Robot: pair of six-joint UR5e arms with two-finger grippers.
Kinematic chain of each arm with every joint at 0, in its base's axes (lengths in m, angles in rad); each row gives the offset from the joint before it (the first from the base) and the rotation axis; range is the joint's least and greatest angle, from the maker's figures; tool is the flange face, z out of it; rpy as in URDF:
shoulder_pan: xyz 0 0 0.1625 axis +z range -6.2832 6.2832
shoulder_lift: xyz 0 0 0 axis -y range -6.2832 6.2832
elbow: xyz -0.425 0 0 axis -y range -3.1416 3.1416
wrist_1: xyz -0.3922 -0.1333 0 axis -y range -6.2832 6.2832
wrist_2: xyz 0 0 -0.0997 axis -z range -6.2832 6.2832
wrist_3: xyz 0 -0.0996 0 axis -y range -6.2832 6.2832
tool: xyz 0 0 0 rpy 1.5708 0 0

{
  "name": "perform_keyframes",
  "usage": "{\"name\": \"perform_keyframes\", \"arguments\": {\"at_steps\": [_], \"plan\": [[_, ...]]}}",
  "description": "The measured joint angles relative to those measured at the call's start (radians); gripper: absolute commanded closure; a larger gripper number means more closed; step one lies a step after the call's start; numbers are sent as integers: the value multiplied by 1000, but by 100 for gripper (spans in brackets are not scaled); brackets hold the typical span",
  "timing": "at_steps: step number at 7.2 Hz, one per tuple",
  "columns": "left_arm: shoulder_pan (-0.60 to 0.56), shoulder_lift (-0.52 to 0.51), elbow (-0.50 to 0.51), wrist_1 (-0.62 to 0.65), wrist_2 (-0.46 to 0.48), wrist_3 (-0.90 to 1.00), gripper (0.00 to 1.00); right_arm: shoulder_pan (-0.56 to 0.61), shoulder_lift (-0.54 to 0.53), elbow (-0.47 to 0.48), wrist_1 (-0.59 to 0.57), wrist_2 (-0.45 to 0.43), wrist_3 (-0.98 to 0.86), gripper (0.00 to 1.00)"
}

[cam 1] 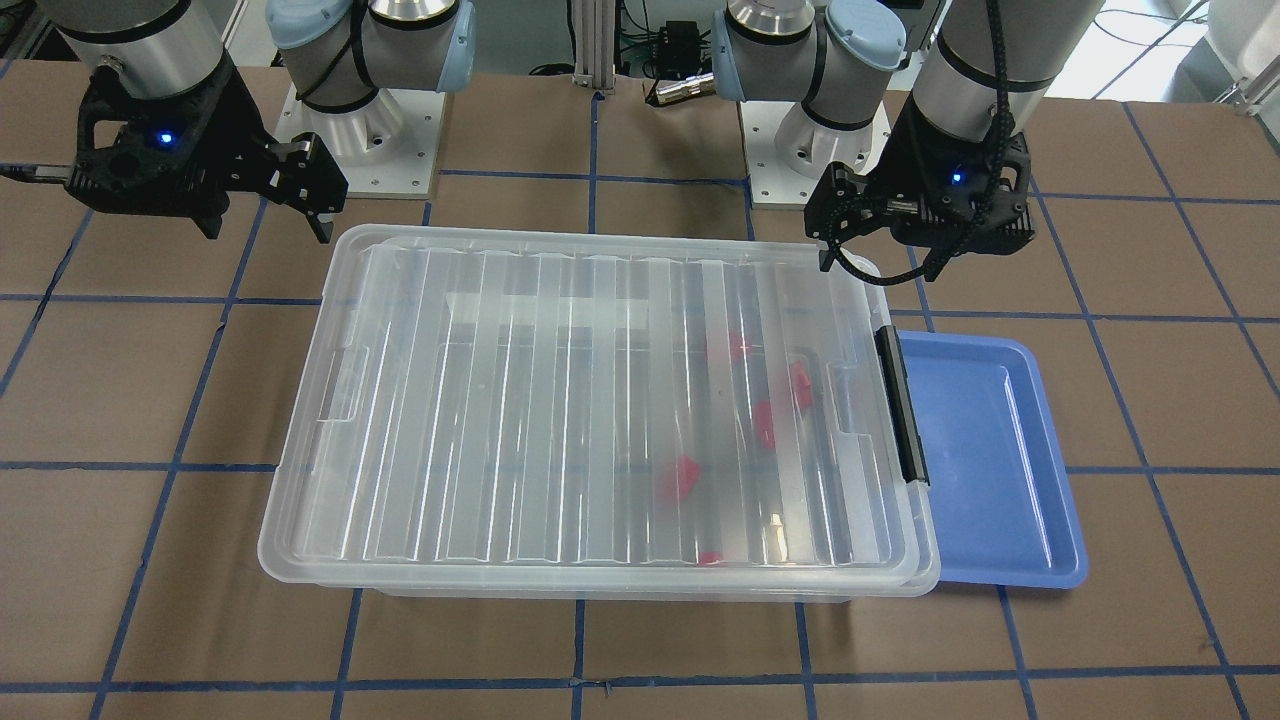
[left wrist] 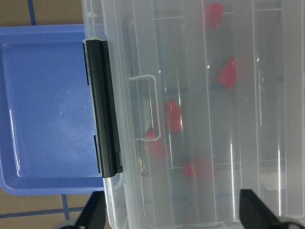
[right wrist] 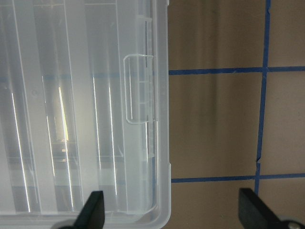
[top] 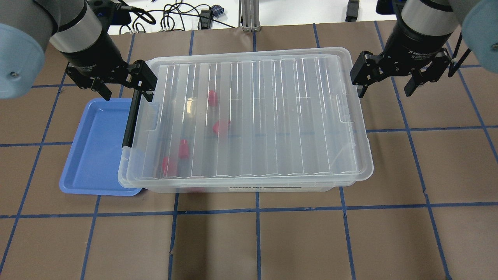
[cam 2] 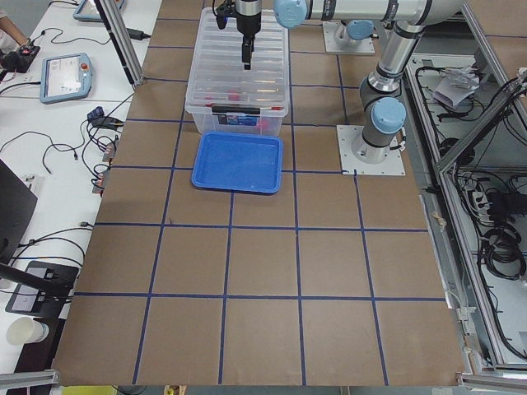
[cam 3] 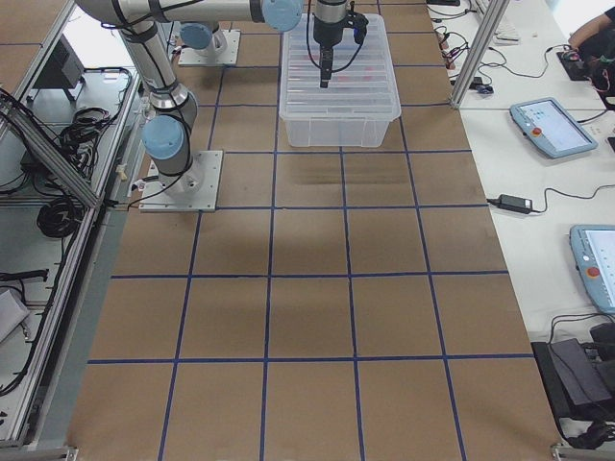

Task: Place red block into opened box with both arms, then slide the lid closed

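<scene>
The clear box stands mid-table with the ridged clear lid lying over nearly all of it. A thin strip of box rim shows at the end with the black clip. Several red blocks lie inside, seen through the lid near the clip end. My left gripper hovers open over the clip end, holding nothing. Over the opposite short end, beside the lid's handle notch, my right gripper is open and empty.
A shallow blue tray lies against the box's clip end, partly under its rim. Brown table paper with a blue tape grid surrounds the box. Both arm bases stand behind the box.
</scene>
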Motion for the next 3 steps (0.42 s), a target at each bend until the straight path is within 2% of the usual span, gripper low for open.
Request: {"name": "perform_keyframes", "arguments": {"at_steps": [3], "plan": [[-1,5,-10,13,2,4,0,0,-4,3,3,-2,0,0]]}}
